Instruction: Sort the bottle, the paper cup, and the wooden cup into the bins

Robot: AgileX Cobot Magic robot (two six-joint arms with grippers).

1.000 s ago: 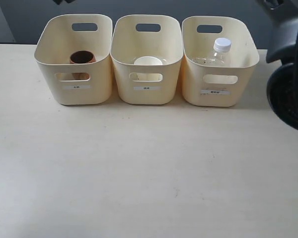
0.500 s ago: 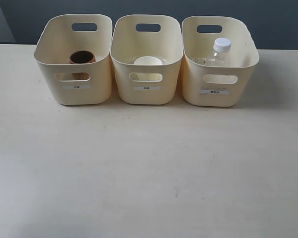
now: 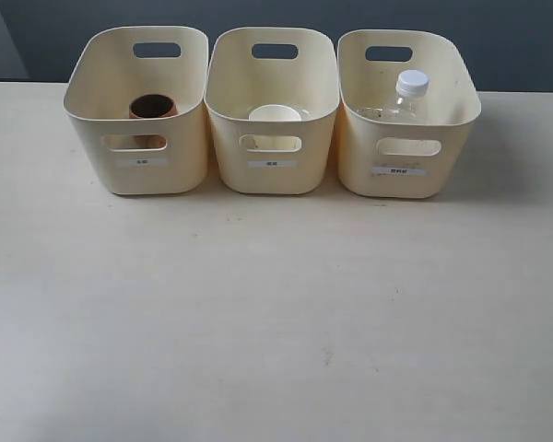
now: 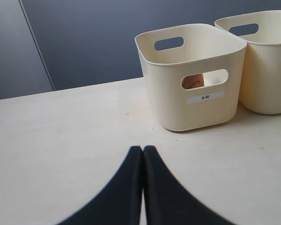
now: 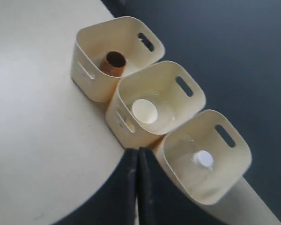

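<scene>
We see a pale cream table (image 3: 276, 313) with a faint wood grain filling most of the exterior view, bare across its lower half; behind it, along the top of the frame, runs a dark blue-grey wall (image 3: 516, 37). Three bins (image 3: 273, 110) stand in a row at the upper part of the frame, sides nearly touching. The wooden cup (image 3: 152, 108) sits upright in the leftmost one; the paper cup (image 3: 275, 114) sits in the middle one, rim up; the bottle (image 3: 407, 97) stands in the rightmost, its white cap level with the rim. Neither arm appears in the exterior view. In the wrist views, the left gripper (image 4: 142, 149) has its dark fingers pressed together, empty, low over the table; the right gripper (image 5: 137, 151) is likewise closed on nothing, high above the bins.
</scene>
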